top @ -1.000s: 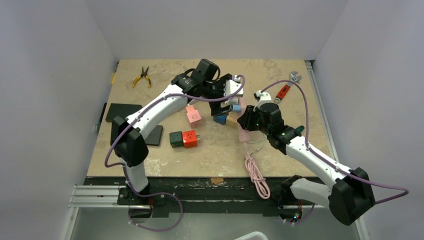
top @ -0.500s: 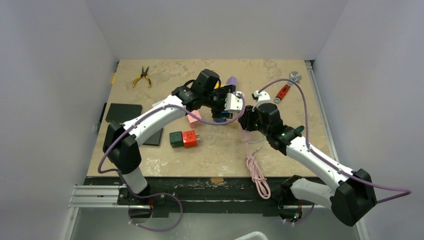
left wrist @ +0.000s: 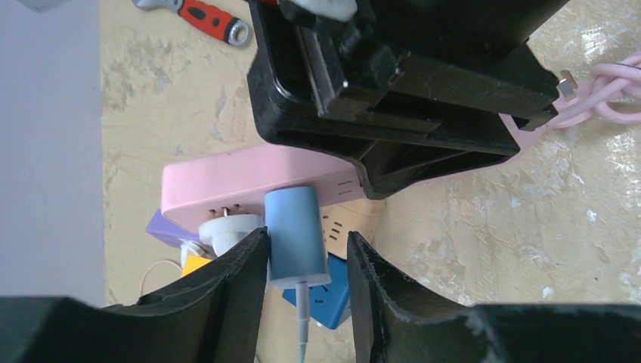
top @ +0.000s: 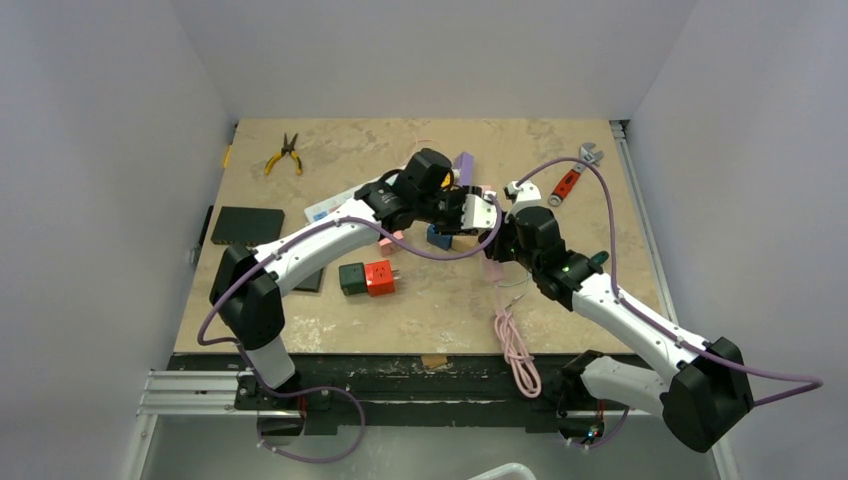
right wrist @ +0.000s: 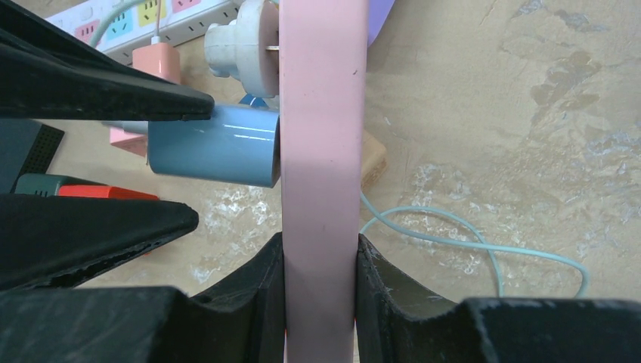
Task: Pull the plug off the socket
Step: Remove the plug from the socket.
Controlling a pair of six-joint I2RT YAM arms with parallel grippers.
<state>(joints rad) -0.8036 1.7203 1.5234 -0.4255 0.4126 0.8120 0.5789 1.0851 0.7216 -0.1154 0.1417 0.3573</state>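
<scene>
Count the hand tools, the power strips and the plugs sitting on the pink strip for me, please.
Hand tools: 2, yellow-handled pliers and red-handled adjustable wrench.
Power strips: 2, pink plastic strip and white plastic strip.
Plugs on the pink strip: 2, blue cylindrical plug and white round plug.
Total: 6.

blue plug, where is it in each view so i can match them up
Top external: cannot make it out.
Left wrist: blue plug sits low centre, standing off the pink strip.
Right wrist: left of centre, stuck into the strip's side.
Shared landmark: pink strip, a sliver at centre in the top view, a vertical bar in the right wrist view.
</scene>
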